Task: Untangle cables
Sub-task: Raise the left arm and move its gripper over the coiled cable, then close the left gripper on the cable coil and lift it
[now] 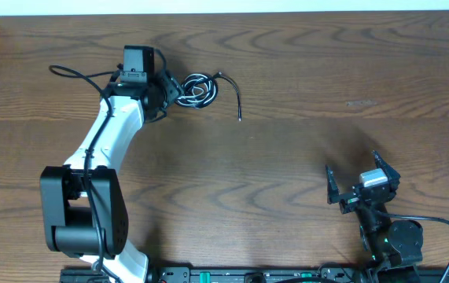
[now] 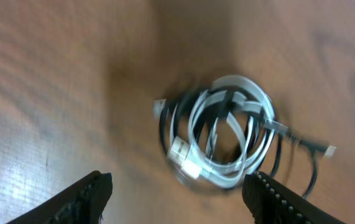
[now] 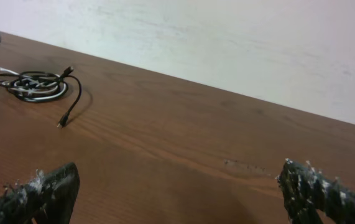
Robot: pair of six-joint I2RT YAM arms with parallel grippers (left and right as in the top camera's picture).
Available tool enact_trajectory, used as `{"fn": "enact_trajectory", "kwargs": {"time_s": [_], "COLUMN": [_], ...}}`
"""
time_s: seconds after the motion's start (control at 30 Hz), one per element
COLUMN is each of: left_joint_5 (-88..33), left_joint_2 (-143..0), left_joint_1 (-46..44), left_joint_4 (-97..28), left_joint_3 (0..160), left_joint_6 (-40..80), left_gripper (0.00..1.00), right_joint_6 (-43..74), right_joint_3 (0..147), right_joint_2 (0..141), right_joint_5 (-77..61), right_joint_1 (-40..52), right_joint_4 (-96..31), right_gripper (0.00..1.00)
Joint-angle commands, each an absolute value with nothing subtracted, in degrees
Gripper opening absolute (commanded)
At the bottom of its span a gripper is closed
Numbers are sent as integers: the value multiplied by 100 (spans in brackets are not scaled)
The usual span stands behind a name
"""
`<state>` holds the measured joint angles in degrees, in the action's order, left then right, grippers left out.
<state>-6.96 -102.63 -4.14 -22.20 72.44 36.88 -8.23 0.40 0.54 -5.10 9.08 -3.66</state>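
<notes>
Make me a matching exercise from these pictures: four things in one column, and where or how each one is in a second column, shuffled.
Things
1. white coiled cable
2. thin black cable, its loose tail
3. left tool
4. right tool

Place or state
A. open over the bare brown wooden table, far from both cables
B. open, right at the coil
C. wound in a ring, laced with black cable
D. trails out from the coil across the wood

Pairs: 1-C, 2-D, 3-B, 4-A

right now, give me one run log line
left gripper: open, beside cables, not gripping | right gripper: open, empty, far away | cables: white and black coiled together on table
</notes>
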Motion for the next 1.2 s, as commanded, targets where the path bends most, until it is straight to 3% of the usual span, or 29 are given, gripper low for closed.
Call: {"fn": "enact_trajectory", "kwargs": {"time_s": [0.0, 0.37, 0.57, 0.63, 0.7, 0.8, 1.17], "left_joint_5": [8, 5, -242, -287, -397, -611, -854], "left_joint_2": [-10438, -11677, -11963, -11946, -11948, -11948, -11946], "left_joint_1": [-523, -646, -646, -652, -652, -657, -672], "left_joint_4": [-1785, -886, -1295, -1555, -1857, -2438, -5043], "left_joint_3": [7249, 7249, 7249, 7249, 7249, 7249, 7249], "left_joint_6": [3824, 3822, 3817, 3763, 3754, 3658, 2851], "left_gripper": [73, 72, 42, 27, 19, 13, 8], "right_joint_6": [-884, -884, -884, -884, -884, -884, -884], "right_joint_3": [34, 34, 34, 34, 34, 34, 34], "right_joint_2": [49, 49, 49, 49, 49, 49, 49], "right_joint_5": [-484, -484, -484, -484, -484, -484, -484], "right_joint_1": [921, 921, 921, 921, 921, 921, 921], "right_joint_4": [-390, -390, -390, -390, -390, -390, -390], "right_gripper": [99, 99, 99, 99, 99, 99, 99]}}
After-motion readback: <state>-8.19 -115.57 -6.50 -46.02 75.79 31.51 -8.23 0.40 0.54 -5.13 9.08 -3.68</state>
